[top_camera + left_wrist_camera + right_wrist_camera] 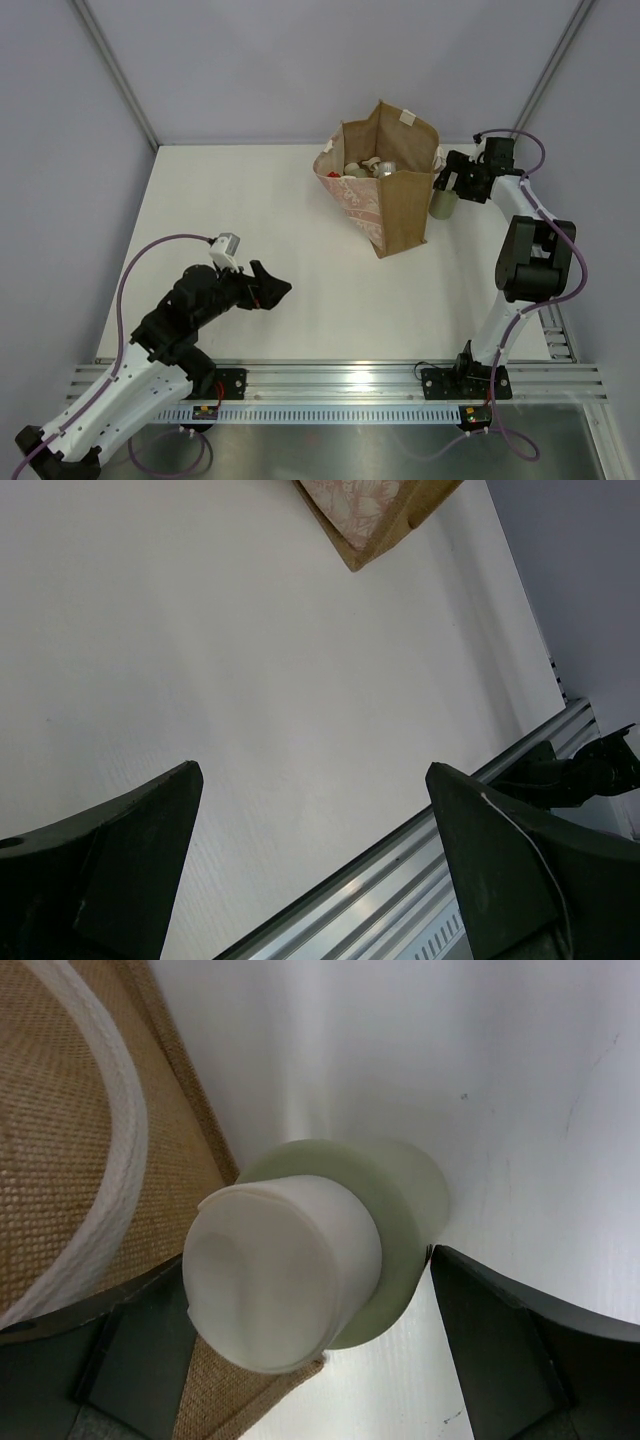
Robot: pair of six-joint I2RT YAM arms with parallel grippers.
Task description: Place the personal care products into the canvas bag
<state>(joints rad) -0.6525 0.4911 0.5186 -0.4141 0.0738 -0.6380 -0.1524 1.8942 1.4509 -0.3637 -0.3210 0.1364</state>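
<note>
The canvas bag [390, 195] stands upright at the back middle of the table, and several personal care products [368, 167] show inside its open top. A pale green bottle [443, 203] with a white cap stands on the table against the bag's right side. My right gripper [449, 183] is just above it. In the right wrist view the bottle [400, 1190] sits between the spread fingers of my right gripper [308, 1255], and the bag's weave [60, 1110] lies at the left. My left gripper [270, 290] is open and empty, raised at the front left.
The bag's white handle strap [120, 1140] runs next to the bottle. A metal rail [340, 385] lines the near edge and also shows in the left wrist view [400, 880]. The bag's lower corner [370, 510] shows far off there. Grey walls enclose the table.
</note>
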